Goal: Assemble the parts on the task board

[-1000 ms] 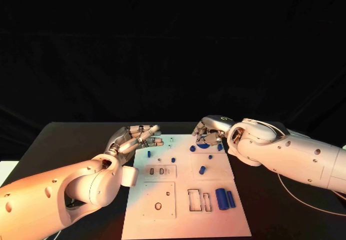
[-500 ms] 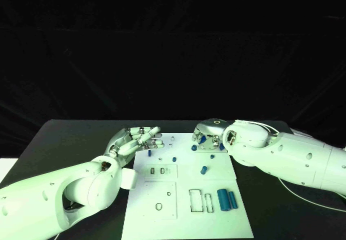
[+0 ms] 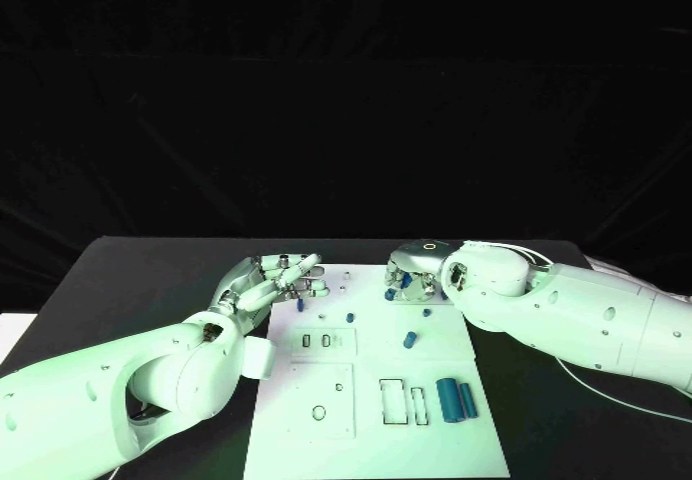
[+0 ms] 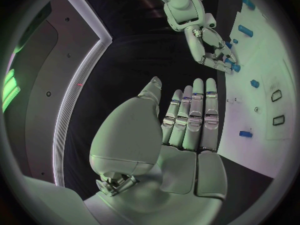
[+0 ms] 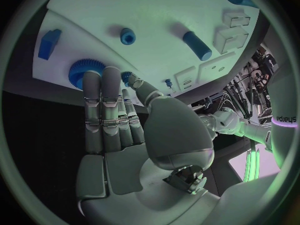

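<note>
The white task board (image 3: 372, 440) lies in the middle of the black table. My right hand (image 3: 411, 279) is at the board's far edge. In the right wrist view its fingertips (image 5: 94, 76) and thumb close on a blue gear (image 5: 78, 70). The left wrist view shows that right hand (image 4: 214, 52) with something blue at its fingertips. My left hand (image 3: 276, 283) hovers over the board's far left corner, fingers apart and holding nothing; the left wrist view shows its fingers (image 4: 190, 117) straight.
Small blue pegs (image 3: 351, 316) (image 3: 410, 340) stand on the board's far half. Two blue cylinders (image 3: 456, 399) lie at its right side beside narrow rectangular slots (image 3: 391, 398). Two small slots (image 3: 317, 341) and round holes (image 3: 317, 411) mark the left half.
My right hand has settled a little lower and leftward over the far edge, covering the gear that showed under it. The left hand has barely moved.
</note>
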`<state>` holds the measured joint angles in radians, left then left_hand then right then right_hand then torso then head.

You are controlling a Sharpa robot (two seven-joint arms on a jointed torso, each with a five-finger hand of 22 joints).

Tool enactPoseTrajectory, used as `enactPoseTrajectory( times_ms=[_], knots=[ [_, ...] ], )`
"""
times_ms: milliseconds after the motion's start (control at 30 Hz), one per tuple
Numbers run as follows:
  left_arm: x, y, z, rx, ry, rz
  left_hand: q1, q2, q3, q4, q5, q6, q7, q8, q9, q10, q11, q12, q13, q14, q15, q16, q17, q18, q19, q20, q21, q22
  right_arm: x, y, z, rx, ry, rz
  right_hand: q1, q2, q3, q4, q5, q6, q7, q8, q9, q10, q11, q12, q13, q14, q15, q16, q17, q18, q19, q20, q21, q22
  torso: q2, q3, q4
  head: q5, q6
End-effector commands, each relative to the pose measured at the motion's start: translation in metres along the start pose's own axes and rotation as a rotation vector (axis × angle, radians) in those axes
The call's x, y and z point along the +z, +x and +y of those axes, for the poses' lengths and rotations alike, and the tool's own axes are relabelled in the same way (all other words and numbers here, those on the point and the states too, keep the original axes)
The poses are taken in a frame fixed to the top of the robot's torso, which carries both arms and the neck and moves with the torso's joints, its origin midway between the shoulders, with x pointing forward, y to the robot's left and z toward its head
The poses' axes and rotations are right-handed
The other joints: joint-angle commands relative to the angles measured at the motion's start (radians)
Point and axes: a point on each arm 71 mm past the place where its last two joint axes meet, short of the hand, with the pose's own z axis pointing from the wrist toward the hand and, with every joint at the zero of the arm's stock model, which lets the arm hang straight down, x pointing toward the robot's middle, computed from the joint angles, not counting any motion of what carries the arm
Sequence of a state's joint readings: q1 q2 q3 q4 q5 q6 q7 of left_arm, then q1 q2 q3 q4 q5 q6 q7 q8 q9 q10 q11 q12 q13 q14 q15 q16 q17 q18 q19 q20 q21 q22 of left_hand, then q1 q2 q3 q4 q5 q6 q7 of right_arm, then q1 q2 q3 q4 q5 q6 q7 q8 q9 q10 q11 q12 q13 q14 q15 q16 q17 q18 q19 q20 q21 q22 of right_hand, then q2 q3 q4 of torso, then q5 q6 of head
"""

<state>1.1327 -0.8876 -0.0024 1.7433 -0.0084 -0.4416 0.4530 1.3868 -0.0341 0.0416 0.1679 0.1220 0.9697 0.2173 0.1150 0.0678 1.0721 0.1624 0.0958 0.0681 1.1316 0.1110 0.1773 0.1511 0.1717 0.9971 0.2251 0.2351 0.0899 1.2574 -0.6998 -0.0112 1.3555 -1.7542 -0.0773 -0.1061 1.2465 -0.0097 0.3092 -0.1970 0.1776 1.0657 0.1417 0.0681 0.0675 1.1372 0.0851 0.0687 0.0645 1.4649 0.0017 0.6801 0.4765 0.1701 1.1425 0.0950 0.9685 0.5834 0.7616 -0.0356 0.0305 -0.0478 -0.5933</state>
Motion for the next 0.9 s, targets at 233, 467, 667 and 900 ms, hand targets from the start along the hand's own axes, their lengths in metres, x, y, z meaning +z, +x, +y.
enactPoseTrajectory(
  times_ms=[233,467,667,900],
  knots=[
    [0.0,0.002,-0.001,-0.005,0.007,0.019,0.0,0.003,-0.003,-0.005,-0.006,0.004,0.003,-0.004,-0.002,0.004,0.001,-0.005,0.0,0.005,0.002,-0.006,0.001,0.012,0.007,-0.002,0.0,-0.001,0.004,0.003,0.004,-0.02,-0.017,0.035,0.009,0.004,0.013,0.007,-0.014,0.013,-0.003,0.002,0.002,0.011,-0.003,-0.002,-0.001,0.005,-0.009,0.015,0.007,-0.001,-0.006,0.0,0.017,0.017,0.006,0.0001,0.0004,0.004,0.001],
    [0.0,0.002,-0.001,-0.006,0.004,0.02,0.0,0.004,-0.004,-0.006,-0.006,0.005,0.004,-0.004,-0.002,0.004,0.001,-0.006,0.0,0.006,0.002,-0.007,0.002,0.012,0.007,-0.002,0.0,-0.002,0.006,0.005,0.005,-0.015,-0.023,0.042,0.009,0.008,0.024,0.018,-0.021,0.025,-0.004,0.003,0.003,0.021,-0.004,-0.001,-0.001,0.004,-0.01,0.031,0.016,-0.005,-0.001,0.0,0.043,0.048,0.008,-0.0004,0.0013,0.004,-0.001],
    [0.0,0.001,-0.001,-0.006,0.001,0.019,0.0,0.004,-0.004,-0.006,-0.006,0.005,0.004,-0.004,-0.002,0.004,0.001,-0.006,0.0,0.006,0.002,-0.007,0.002,0.012,0.007,-0.002,0.0,-0.002,0.007,0.006,0.005,-0.007,-0.023,0.043,0.014,0.012,0.038,0.027,-0.025,0.041,-0.007,0.006,0.004,0.037,-0.008,0.002,0.0,0.011,-0.013,0.083,0.068,-0.012,0.014,-0.002,0.079,0.094,0.01,-0.0013,0.0019,0.002,-0.001],
    [0.0,0.0,-0.001,-0.005,-0.003,0.018,0.0,0.004,-0.004,-0.006,-0.006,0.005,0.004,-0.004,-0.002,0.004,0.001,-0.006,0.0,0.006,0.002,-0.007,0.002,0.012,0.007,-0.002,0.0,-0.002,0.004,-0.005,0.004,0.027,-0.012,-0.113,0.049,0.047,0.094,0.037,-0.098,0.084,-0.012,0.019,0.013,0.088,-0.019,0.01,0.002,0.026,-0.022,0.199,0.182,-0.028,0.057,-0.009,0.165,0.206,0.012,-0.0017,0.0033,0.001,-0.001]
  ],
)
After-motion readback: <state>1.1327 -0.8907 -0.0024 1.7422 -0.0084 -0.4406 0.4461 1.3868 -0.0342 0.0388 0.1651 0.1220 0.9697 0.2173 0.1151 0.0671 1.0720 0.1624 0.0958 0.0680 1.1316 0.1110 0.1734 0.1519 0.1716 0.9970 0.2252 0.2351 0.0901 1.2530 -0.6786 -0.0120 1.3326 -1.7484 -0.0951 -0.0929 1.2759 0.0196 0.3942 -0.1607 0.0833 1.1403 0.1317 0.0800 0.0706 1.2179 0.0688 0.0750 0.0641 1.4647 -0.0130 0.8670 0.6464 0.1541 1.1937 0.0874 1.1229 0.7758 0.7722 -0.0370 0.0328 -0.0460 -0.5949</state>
